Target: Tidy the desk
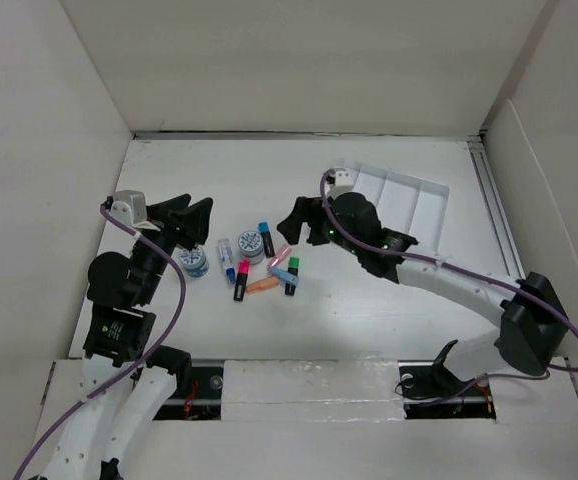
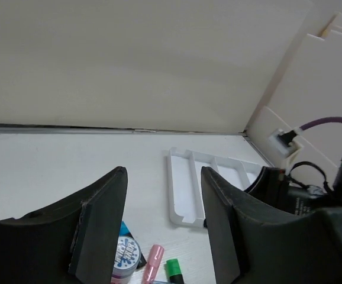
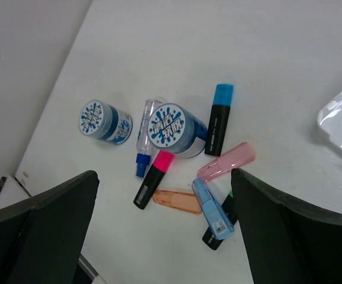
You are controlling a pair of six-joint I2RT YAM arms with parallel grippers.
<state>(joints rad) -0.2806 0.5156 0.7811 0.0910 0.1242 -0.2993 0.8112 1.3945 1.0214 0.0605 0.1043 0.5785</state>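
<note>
- The right pincer (image 1: 291, 218) hangs over the heap of stationery with its jaws spread wide and nothing between them.
- The left pincer (image 2: 162, 177) is released too and holds nothing. It sits just left of the same heap, facing across it toward the tray.
- Directly under the right jaws lie a pink-capped marker (image 3: 153, 180), an orange clear cap (image 3: 177, 201), a pale blue piece (image 3: 212, 210) and a pink clear cap (image 3: 225, 161), touching or overlapping one another.
- A green-capped marker (image 1: 292, 275) is partly hidden beneath the pale blue piece.
- Likely trouble: a grip on any one piece may drag or flick its neighbour, because they lie so tightly packed.
- The two round tubs (image 3: 171, 127) could be nudged away by a descending finger; the small bottle (image 3: 144, 139) lies between them.
- Both arms crowd the one heap, so a reach by either risks striking the other.
- Further out, a blue-capped marker (image 3: 218, 118) lies beside the nearer tub.
- The white compartment tray (image 1: 409, 200) lies behind the right wrist, well apart from the heap.
- The counter (image 1: 219, 170) carries everything, spreading white beneath both arms to the back wall.
</note>
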